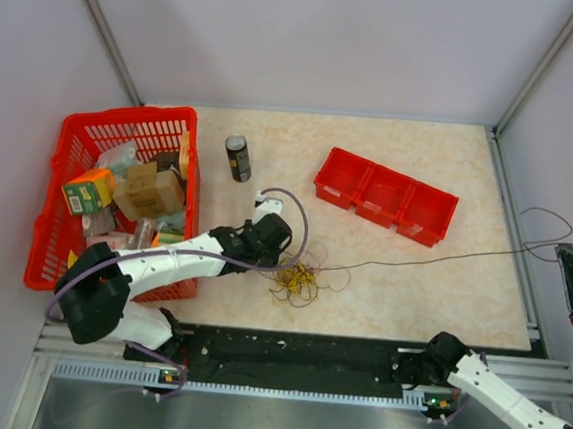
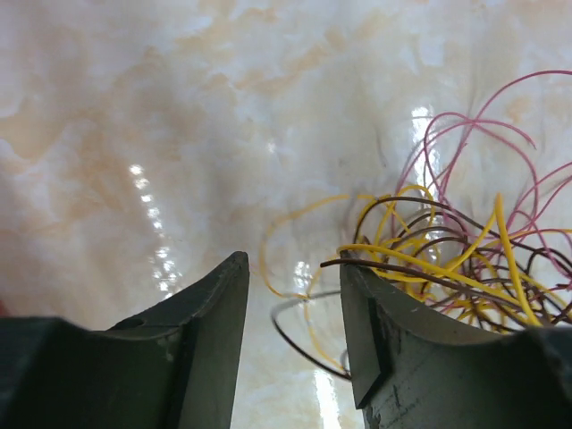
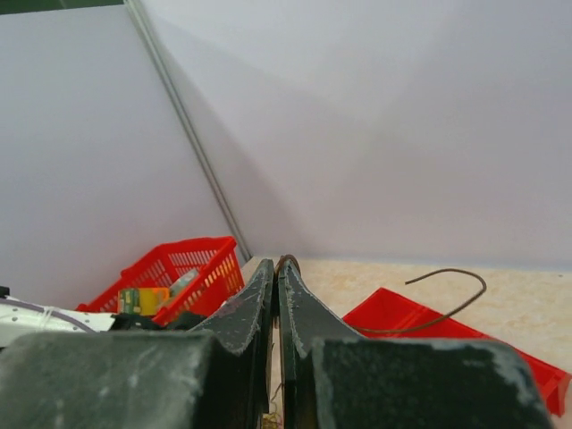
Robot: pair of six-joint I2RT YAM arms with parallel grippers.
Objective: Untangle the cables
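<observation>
Tangle of yellow, brown and pink cables (image 2: 447, 259) on table (image 1: 439, 303), left gripper (image 2: 295, 268) closing at its edge, right gripper (image 3: 279, 268) clenched on 1 dark cable (image 3: 456, 295).

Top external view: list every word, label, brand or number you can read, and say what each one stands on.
No text is legible in any view.
Print on the green and orange box in the red basket: too small to read.
Faces of the cardboard box: nothing readable.
Label on the dark can: too small and blurred to read.
Both wrist views: no writing shows.
</observation>
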